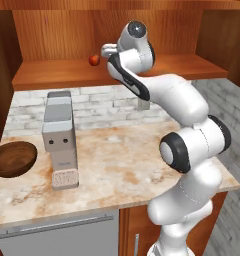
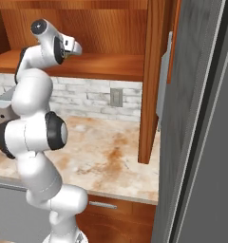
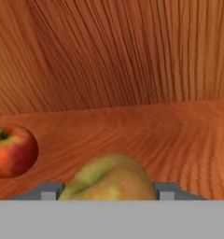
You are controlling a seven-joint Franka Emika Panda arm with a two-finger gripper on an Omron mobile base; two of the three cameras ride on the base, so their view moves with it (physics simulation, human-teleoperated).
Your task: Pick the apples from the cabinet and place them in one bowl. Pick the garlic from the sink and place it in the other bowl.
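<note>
The cabinet (image 1: 117, 70) stood above the worktop (image 1: 117, 160), the red-brown bowl (image 1: 12, 159) at its left end. On the cabinet shelf, the end effector (image 3: 107, 189) had closed on the green apple (image 3: 111, 179), the red apple (image 3: 13, 150) just beside it. Best lift straight, clear the shelf edge, avoid nudging the red one.

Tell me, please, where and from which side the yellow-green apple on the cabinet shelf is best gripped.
Grip the yellow-green apple across its round middle, coming from the cabinet's open front along the shelf; the gripper already flanks it there, probably clear of the red apple beside it.
</note>
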